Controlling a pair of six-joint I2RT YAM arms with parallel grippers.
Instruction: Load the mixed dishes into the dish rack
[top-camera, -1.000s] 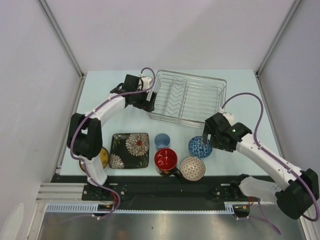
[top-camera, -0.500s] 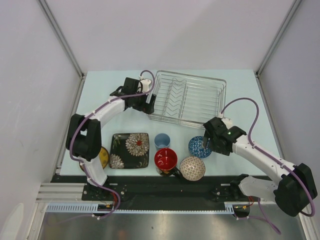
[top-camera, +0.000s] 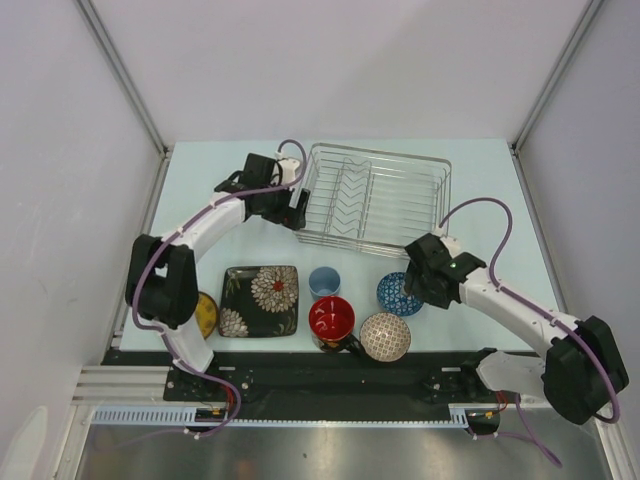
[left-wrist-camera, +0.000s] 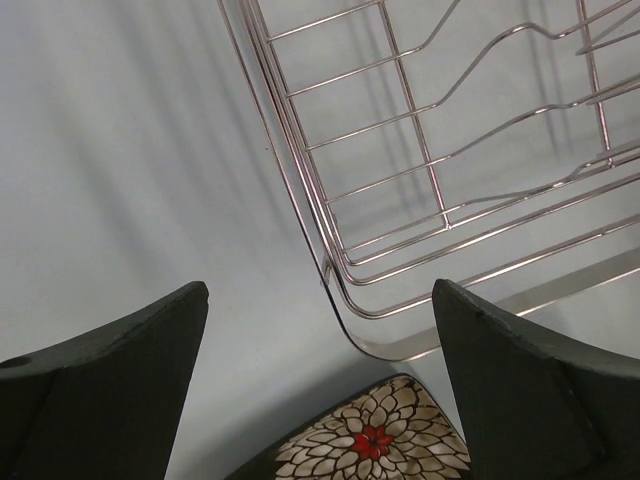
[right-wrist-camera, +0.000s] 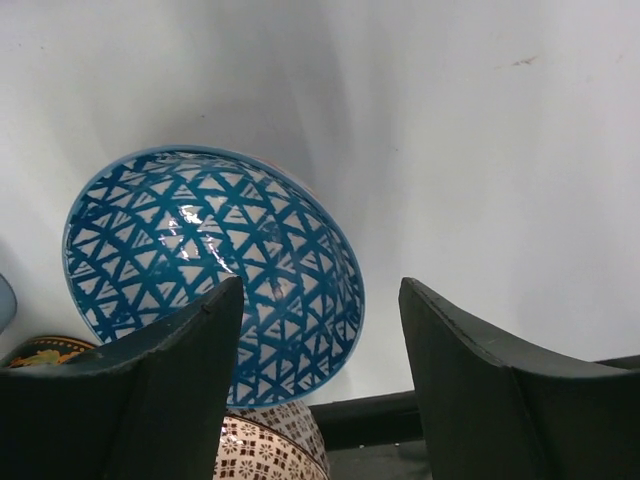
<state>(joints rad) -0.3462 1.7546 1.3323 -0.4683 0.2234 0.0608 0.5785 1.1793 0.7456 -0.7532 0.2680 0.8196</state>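
**A:** Overhead. Rectangular silver wire dish rack (top-camera: 375, 200) at far centre of the pale blue table (top-camera: 490, 165). All six dishes are on the table on the near side of the rack: small round yellow plate (top-camera: 207, 315) half under the left arm, black square floral plate (top-camera: 260, 300), light-blue cup (top-camera: 323, 281), black mug with red inside (top-camera: 332, 319), beige patterned bowl (top-camera: 385, 337), blue patterned bowl (top-camera: 397, 294).

**B:** Arms?

**A:** Left gripper (top-camera: 296, 213) at the rack's near-left corner. Right gripper (top-camera: 413, 285) over the blue patterned bowl.

**B:** Left wrist view?

**A:** Fingers (left-wrist-camera: 120, 380) spread wide, holding nothing. Rack corner and an edge of the floral plate show below.

**B:** Right wrist?

**A:** Fingers (right-wrist-camera: 150, 390) apart, straddling the blue bowl's rim, one over the inside and one outside. The outer one is clear of the rim, so it isn't pinching. Beige bowl just beside.
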